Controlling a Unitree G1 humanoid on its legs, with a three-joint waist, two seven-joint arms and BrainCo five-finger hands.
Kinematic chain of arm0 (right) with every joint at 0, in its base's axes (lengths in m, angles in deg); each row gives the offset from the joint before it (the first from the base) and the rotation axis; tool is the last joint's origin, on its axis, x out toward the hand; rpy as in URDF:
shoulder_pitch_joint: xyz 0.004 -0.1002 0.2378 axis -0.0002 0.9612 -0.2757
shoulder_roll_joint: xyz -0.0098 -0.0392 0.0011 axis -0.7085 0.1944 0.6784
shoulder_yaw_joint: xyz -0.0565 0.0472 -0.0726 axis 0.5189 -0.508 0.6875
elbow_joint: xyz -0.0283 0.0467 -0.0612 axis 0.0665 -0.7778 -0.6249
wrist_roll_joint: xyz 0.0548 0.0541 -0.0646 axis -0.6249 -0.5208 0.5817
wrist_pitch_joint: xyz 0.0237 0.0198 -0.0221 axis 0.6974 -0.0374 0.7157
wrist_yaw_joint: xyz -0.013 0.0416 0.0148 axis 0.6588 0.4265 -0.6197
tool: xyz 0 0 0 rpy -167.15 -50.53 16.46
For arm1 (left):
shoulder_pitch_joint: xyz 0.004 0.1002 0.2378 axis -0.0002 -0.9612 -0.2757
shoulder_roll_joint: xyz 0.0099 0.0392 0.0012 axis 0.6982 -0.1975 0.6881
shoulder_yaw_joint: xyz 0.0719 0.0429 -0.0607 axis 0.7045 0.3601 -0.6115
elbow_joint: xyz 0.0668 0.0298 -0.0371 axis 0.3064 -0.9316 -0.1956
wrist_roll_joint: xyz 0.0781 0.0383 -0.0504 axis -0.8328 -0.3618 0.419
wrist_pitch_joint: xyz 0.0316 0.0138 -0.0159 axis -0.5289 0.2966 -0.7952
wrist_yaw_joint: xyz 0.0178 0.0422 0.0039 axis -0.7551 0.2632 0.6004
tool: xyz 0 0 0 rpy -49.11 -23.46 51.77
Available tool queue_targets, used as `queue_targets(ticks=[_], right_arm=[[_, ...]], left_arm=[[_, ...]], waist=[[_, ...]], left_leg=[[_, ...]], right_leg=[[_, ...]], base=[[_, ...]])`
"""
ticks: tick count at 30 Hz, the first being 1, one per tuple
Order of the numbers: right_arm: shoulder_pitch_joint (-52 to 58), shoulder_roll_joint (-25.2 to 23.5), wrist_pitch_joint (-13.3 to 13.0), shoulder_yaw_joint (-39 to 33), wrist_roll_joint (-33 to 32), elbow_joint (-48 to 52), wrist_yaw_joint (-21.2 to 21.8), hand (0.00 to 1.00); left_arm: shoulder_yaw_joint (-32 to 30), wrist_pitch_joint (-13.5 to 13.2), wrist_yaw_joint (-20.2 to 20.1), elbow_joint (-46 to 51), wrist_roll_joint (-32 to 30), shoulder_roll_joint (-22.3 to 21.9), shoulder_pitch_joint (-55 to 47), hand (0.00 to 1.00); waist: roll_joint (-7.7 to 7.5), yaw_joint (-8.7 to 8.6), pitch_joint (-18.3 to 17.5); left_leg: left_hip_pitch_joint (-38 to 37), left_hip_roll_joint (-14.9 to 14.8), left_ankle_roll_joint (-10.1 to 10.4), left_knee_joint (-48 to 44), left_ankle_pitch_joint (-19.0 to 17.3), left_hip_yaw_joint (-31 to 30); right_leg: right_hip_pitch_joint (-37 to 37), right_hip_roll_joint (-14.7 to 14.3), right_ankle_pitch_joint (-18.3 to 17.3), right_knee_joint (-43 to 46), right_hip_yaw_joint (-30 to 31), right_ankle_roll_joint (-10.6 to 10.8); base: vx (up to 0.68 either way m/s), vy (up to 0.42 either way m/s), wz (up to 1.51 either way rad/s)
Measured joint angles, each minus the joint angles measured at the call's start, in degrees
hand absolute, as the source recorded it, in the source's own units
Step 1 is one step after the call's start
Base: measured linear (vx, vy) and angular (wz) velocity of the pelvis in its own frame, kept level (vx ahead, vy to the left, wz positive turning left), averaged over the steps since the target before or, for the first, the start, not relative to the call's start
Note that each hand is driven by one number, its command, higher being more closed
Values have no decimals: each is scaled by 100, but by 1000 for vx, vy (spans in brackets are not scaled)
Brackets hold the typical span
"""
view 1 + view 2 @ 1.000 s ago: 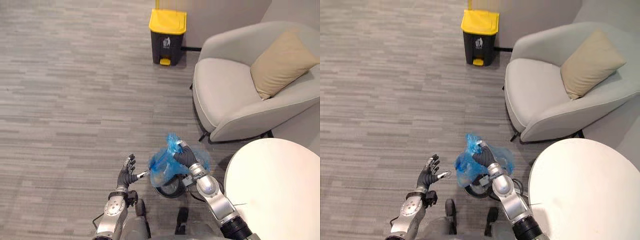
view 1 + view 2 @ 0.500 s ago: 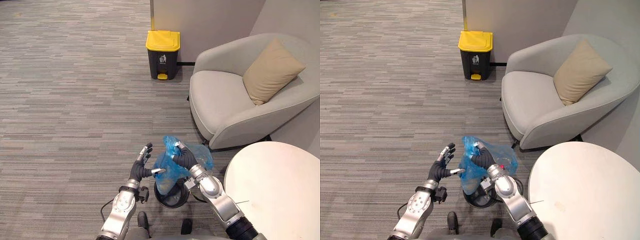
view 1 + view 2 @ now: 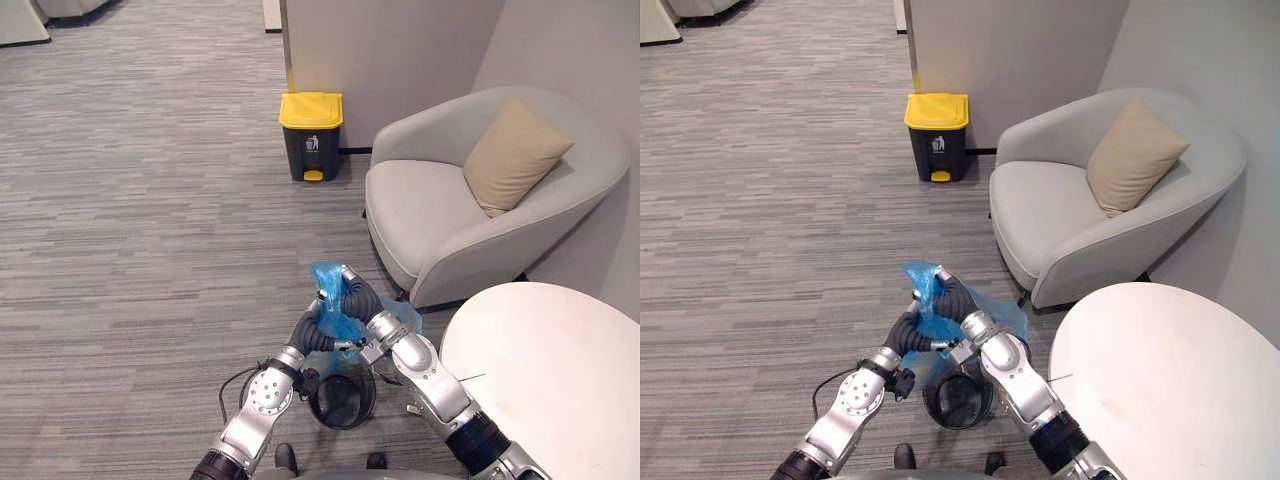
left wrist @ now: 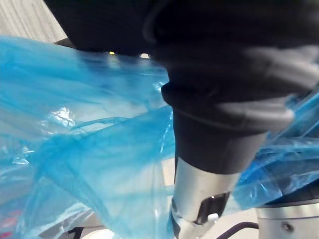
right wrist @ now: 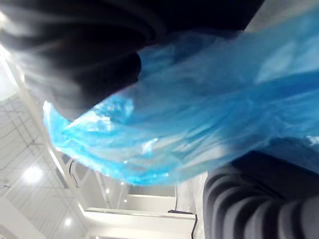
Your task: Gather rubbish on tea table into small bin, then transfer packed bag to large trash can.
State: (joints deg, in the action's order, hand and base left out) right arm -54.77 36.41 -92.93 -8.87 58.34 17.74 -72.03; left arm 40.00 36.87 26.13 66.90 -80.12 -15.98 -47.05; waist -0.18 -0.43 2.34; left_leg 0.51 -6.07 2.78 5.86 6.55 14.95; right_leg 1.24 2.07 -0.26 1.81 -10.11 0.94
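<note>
A blue plastic bag (image 3: 328,280) hangs lifted above the small black bin (image 3: 340,408) on the carpet. My right hand (image 3: 362,300) is shut on the bag's bunched neck, and the crumpled top sticks up past it. My left hand (image 3: 312,335) is pressed against the bag's left side, just below the right hand; the blue film hides its grip. Up close the bag (image 4: 89,164) appears as translucent blue folds, and it also spreads across the right wrist view (image 5: 199,114). The large dark trash can (image 3: 310,135) with a yellow lid stands far ahead by the wall.
A grey armchair (image 3: 430,210) with a beige cushion (image 3: 515,155) stands to the right of the path to the can. The round white tea table (image 3: 560,380) is at the lower right, close to my right arm. Grey carpet stretches to the left and ahead.
My left hand, open and apart from the bag before, has moved right onto it. The right hand has raised the bag a little. The camera has tilted up, showing more wall.
</note>
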Motion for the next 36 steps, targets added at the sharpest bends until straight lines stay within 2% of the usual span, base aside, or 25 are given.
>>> queue_targets(ticks=[9,18,20,36], right_arm=[[-337,66,0,77,-209,178,21,100],[-626,33,0,109,-369,183,115,100],[-680,28,0,208,-413,283,116,100],[-866,-52,-10,492,-612,396,225,100]], left_arm=[[-55,71,408,-449,-576,-170,254,0],[-68,138,420,-772,-715,-233,242,0],[-69,205,421,-824,-716,-236,235,0],[-266,258,473,-934,-712,-347,222,0]], waist=[[-10,-38,-10],[-86,-29,-66],[-92,-30,-70],[-96,-27,-73]], left_leg=[[-16,-4,0,1,1,-1],[-28,-2,0,1,1,-41],[-39,-5,0,2,1,-61],[-38,-83,34,4,22,-81]], right_leg=[[-36,-19,105,-115,76,-12],[-53,-41,115,-115,75,-7],[-65,-41,115,-115,75,-7],[-40,-92,121,-96,111,-16]], base=[[6,3,-5],[0,0,0],[0,0,0],[1,1,-1]])
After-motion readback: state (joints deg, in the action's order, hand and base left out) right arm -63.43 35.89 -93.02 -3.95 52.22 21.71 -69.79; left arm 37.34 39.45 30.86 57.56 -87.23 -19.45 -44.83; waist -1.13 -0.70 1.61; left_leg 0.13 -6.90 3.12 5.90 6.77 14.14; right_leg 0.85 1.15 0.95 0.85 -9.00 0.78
